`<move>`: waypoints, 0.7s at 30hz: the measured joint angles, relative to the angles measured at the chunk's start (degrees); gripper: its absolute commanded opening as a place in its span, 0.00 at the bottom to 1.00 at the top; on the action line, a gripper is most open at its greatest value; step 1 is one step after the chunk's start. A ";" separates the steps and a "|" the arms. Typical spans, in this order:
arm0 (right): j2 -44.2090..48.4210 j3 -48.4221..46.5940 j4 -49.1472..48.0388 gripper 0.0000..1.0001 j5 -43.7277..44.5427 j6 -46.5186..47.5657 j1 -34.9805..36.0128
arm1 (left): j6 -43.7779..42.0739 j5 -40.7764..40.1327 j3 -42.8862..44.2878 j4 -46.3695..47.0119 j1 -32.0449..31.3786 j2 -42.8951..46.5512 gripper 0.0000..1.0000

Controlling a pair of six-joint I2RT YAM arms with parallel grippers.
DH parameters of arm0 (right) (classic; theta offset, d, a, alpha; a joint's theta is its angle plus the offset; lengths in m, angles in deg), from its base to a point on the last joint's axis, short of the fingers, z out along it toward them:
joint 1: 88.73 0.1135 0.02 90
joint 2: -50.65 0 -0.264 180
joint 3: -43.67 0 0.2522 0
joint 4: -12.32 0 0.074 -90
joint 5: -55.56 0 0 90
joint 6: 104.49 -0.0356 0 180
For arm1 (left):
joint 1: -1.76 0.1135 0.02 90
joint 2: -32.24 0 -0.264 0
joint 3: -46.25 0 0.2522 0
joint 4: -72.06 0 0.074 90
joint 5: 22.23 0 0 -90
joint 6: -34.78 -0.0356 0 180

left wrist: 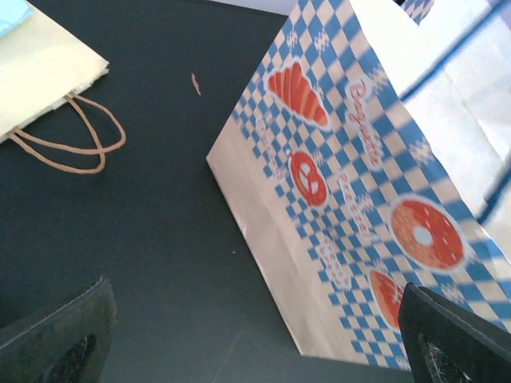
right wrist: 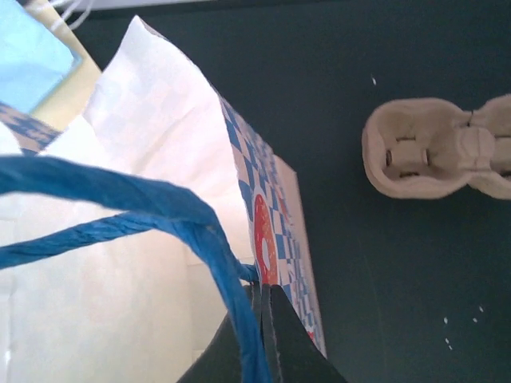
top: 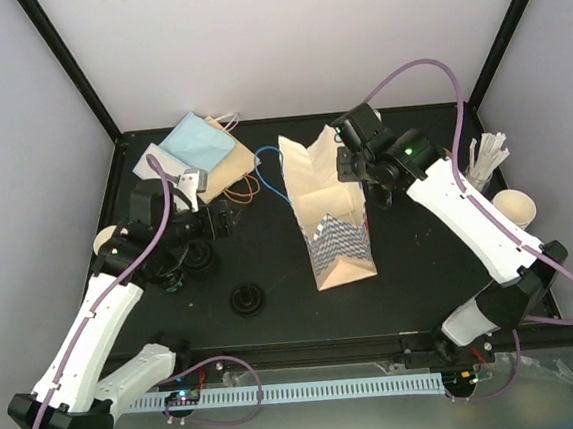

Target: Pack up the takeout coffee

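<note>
Nearest you, a black lid [top: 247,298] lay flat on the table [top: 424,293] at lower centre of the top view. It looked thin and slick, so a pinch on its rim would probably have served best. Your left gripper [left wrist: 251,319] hung with its jaws spread wide and nothing in them, just left of the checked bag [top: 332,220].

One paper cup [top: 105,240] showed behind the left arm at mid-left, and a second cup [top: 515,210] stood at the right edge. Both were likely light and thin-walled, easy to crush, so take them gently around the wall. White stir sticks [top: 487,157] just beyond the second cup crowded that side.

The bag stood between the arms and blocked any reach across. Your right gripper [right wrist: 263,319] was clamped on its rim beside the blue handle [right wrist: 120,199], so that arm was busy. The pulp tray [right wrist: 431,152] lay at the upper right of the right wrist view, its wells bare. It looked stiff but light, best gripped by an edge. Farthest off, flat bags [top: 196,152] lay at upper left.
</note>
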 measured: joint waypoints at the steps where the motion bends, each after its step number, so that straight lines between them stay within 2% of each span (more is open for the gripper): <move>1: -0.87 -1.27 -0.37 0.01 -0.24 0.04 -0.42 | -0.31 0.35 0.35 -0.09 0.52 -0.24 0.99; 4: -3.76 -4.76 -1.60 0.01 -0.98 0.15 -1.44 | -1.27 0.92 0.94 -0.28 2.05 -0.57 0.99; 15: -7.72 -5.86 -8.22 0.01 -8.41 -4.55 -5.44 | -2.91 2.25 1.27 -0.39 4.31 -0.70 0.99; 21: -11.04 -11.89 -9.94 0.01 -11.37 -6.54 -5.44 | -4.09 2.97 2.93 -1.01 5.07 -0.68 0.99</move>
